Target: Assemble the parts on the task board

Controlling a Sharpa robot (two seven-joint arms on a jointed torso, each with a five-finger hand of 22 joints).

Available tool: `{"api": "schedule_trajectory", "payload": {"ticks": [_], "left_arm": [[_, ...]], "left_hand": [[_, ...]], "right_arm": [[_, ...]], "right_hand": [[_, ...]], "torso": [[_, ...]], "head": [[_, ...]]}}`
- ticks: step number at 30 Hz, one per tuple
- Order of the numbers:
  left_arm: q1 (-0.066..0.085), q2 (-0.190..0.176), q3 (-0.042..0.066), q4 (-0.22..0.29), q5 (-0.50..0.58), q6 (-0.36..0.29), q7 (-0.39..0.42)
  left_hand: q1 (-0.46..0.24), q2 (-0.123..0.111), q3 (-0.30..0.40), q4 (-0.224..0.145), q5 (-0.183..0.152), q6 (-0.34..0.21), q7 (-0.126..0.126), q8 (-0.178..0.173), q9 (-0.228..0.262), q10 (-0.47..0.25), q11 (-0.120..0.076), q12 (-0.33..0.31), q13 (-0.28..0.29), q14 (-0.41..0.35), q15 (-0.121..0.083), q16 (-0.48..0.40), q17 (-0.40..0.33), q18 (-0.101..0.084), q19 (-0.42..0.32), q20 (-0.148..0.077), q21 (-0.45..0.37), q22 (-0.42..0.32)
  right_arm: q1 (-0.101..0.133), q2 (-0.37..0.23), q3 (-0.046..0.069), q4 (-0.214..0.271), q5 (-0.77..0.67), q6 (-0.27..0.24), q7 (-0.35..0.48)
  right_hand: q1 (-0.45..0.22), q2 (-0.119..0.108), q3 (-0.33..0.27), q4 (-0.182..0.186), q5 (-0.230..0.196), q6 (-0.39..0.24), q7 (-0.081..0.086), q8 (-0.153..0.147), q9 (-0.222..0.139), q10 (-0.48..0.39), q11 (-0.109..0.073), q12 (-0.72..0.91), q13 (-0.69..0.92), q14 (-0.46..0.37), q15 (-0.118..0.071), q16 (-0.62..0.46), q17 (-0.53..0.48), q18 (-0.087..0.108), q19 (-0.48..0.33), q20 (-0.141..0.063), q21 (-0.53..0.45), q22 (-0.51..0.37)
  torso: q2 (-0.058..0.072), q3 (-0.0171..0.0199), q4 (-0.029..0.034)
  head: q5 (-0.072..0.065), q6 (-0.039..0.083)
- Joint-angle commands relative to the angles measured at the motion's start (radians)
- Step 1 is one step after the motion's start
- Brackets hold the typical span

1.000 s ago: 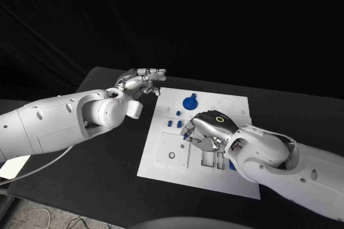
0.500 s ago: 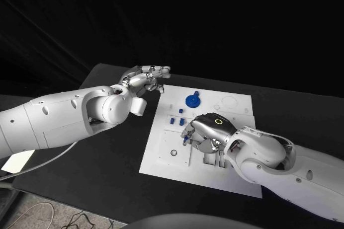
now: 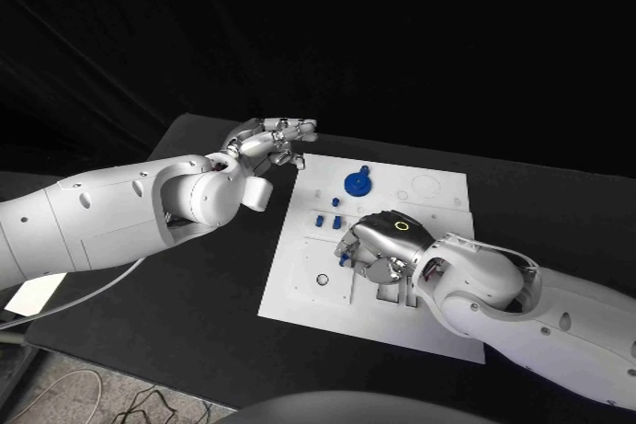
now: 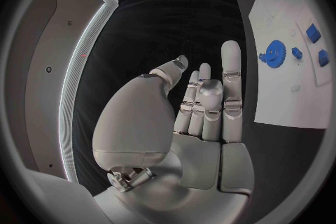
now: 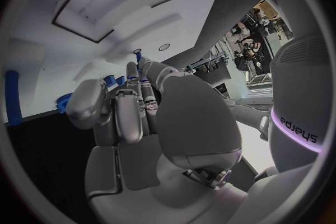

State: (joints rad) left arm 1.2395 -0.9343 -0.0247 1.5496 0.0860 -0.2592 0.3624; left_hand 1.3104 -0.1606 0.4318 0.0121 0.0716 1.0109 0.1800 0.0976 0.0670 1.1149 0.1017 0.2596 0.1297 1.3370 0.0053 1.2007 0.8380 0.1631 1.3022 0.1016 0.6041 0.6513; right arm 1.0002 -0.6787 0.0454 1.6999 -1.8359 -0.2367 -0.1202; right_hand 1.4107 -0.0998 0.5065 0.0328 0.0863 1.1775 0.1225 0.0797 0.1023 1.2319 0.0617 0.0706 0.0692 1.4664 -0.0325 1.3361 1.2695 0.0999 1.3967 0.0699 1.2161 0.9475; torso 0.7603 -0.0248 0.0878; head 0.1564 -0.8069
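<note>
Board [image 3: 437, 323], white, sits mid-table, parts on it: blue gear [image 3: 357, 183] near its 12 o'clock edge, small blue blocks [image 3: 326, 223] just below that. Right hand [image 3: 378, 245] is down over the board centre, fingers curled; a blue bit [image 3: 345, 256] shows at the fingertips, looks pinched, can't be sure. Left hand [image 3: 272, 141] hovers off the board at 10 o'clock, fingers apart, holding nothing. Step, I'd say: seating a small part. Next needs fine lining-up w/ a slot, then a straight press.
</note>
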Motion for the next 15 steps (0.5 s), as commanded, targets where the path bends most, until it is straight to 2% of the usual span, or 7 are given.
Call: {"api": "schedule_trajectory", "payload": {"ticks": [1,15], "left_arm": [[0.001,0.001,0.001,0.002,0.002,0.019,0.003],[0.001,-0.002,0.001,0.005,0.002,0.019,0.002]], "left_hand": [[0.004,0.008,-0.004,-0.001,0.006,-0.006,0.002,-0.004,-0.001,-0.008,0.000,0.003,0.001,-0.003,0.007,0.001,-0.001,0.017,0.000,0.005,-0.006,-0.001],[0.004,0.008,-0.004,-0.001,0.006,-0.006,0.002,-0.004,-0.001,-0.008,0.000,0.003,0.001,-0.003,0.007,0.001,-0.001,0.017,0.000,0.005,-0.006,-0.001]], "right_arm": [[-0.003,0.004,0.000,-0.005,-0.003,0.018,0.004],[-0.006,0.012,-0.001,-0.013,-0.006,0.039,-0.001]], "right_hand": [[0.003,0.010,0.002,-0.007,-0.003,0.007,0.003,0.002,0.001,0.003,0.000,-0.005,0.002,0.056,0.007,0.004,0.001,0.012,0.004,0.001,0.002,-0.002],[0.002,0.010,0.002,-0.009,-0.005,0.006,0.004,0.002,0.002,0.003,0.000,-0.006,0.002,0.056,0.008,0.003,-0.001,0.012,0.003,0.001,0.001,-0.004]], "torso": [[0.000,0.0003,0.0000],[0.000,-0.0001,-0.0002]], "head": [[0.002,-0.003],[0.002,-0.008]]}}
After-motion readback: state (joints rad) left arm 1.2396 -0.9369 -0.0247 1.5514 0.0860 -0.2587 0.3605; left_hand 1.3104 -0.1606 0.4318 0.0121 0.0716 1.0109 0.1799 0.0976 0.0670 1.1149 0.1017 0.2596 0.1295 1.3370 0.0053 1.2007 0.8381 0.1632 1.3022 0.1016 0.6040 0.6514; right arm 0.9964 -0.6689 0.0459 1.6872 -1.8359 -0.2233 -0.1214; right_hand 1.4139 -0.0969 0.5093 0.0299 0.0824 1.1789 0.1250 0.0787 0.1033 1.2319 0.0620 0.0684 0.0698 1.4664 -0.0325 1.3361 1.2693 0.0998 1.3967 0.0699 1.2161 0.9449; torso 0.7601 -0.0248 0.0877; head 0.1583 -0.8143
